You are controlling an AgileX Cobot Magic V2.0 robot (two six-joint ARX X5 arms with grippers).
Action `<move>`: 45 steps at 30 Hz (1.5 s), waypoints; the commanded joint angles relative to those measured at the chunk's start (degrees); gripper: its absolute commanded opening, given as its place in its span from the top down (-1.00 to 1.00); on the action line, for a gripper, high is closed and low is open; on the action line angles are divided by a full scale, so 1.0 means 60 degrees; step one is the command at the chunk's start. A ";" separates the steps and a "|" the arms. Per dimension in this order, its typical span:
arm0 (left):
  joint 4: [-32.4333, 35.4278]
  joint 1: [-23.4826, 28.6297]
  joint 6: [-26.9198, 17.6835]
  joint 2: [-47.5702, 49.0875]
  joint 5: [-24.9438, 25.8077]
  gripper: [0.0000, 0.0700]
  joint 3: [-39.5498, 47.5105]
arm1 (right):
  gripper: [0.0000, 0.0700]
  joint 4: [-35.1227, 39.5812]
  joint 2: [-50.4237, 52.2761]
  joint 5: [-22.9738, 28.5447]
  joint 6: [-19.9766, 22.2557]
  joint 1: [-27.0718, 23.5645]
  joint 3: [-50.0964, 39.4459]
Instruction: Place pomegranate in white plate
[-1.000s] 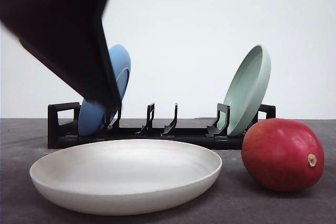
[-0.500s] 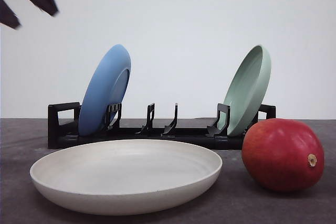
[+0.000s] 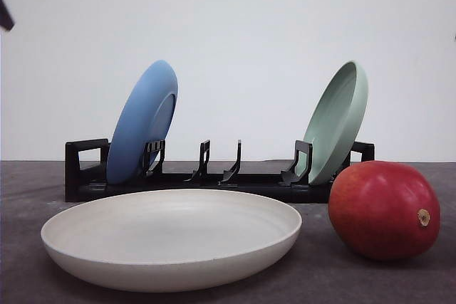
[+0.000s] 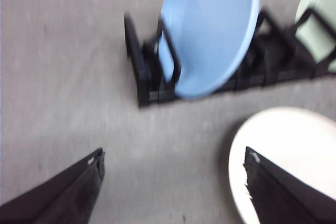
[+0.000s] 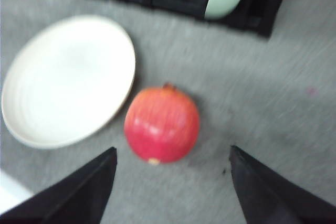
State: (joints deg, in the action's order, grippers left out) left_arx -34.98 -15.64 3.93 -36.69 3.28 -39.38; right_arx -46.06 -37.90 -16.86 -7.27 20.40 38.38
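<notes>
The pomegranate (image 3: pixel 383 209) lies on the grey table (image 3: pixel 335 282) at the lower right of the front view, just beside the rim of the white plate (image 3: pixel 171 238) and not touching it. Its long axis runs left to right, and the tan stem nub faces right, toward the frame edge. In the right wrist view the fruit (image 5: pixel 161 124) sits between the wide-spread fingers of the right gripper (image 5: pixel 173 182), with bare table on its far side. The left gripper (image 4: pixel 173 182) is also spread wide, above the table, near the plate rim (image 4: pixel 239 145). Both wrist views are blurred. Behind the plate stands a black rack (image 3: pixel 214 176), holding a blue plate (image 3: pixel 142 122) and a pale green plate (image 3: pixel 335 122), both tilted. The middle slots leave open room.
</notes>
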 commanded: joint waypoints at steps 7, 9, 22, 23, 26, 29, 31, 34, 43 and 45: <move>0.0094 -0.0021 -0.0211 -0.0051 0.0026 -0.46 -0.0087 | -0.62 0.0490 -0.2149 0.0748 -0.0581 0.1256 0.0602; 0.0094 -0.0022 -0.0229 -0.0051 0.0026 -0.46 -0.0087 | -0.66 0.0735 -0.2681 0.1203 -0.0747 0.1546 0.0667; 0.0094 -0.0022 -0.0226 -0.0051 0.0026 -0.46 -0.0087 | -0.87 0.2610 -0.5909 0.1805 -0.1448 0.2194 0.0698; 0.0094 -0.0022 -0.0226 -0.0051 0.0026 -0.46 -0.0087 | -0.87 0.2630 -0.6085 0.1809 -0.1459 0.2194 0.0698; 0.0090 -0.0022 -0.0226 -0.0051 0.0026 -0.46 -0.0087 | -0.79 0.2659 -0.6467 0.1806 -0.1473 0.2198 0.0698; 0.0094 -0.0022 -0.0226 -0.0051 0.0026 -0.46 -0.0087 | -0.50 0.2599 -0.6570 0.1792 -0.1480 0.2203 0.0698; 0.0094 -0.0022 -0.0226 -0.0051 0.0026 -0.46 -0.0087 | -0.44 0.2495 -0.6547 0.1732 -0.1511 0.2205 0.0737; 0.0091 -0.0022 -0.0226 -0.0051 0.0026 -0.46 -0.0087 | -0.44 0.1825 -0.6533 0.1738 -0.1434 0.2202 0.1057; 0.0090 -0.0022 -0.0223 -0.0051 0.0026 -0.46 -0.0087 | -0.44 0.0109 -0.6540 0.1707 -0.0306 0.2686 0.2781; 0.0090 -0.0022 -0.0222 -0.0051 0.0026 -0.46 -0.0087 | -0.44 0.0110 -0.6566 0.1699 -0.0216 0.2948 0.3028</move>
State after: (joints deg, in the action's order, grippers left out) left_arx -34.89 -15.64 3.01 -36.69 3.29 -39.39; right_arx -45.47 -76.60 -6.43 -10.32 37.16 55.24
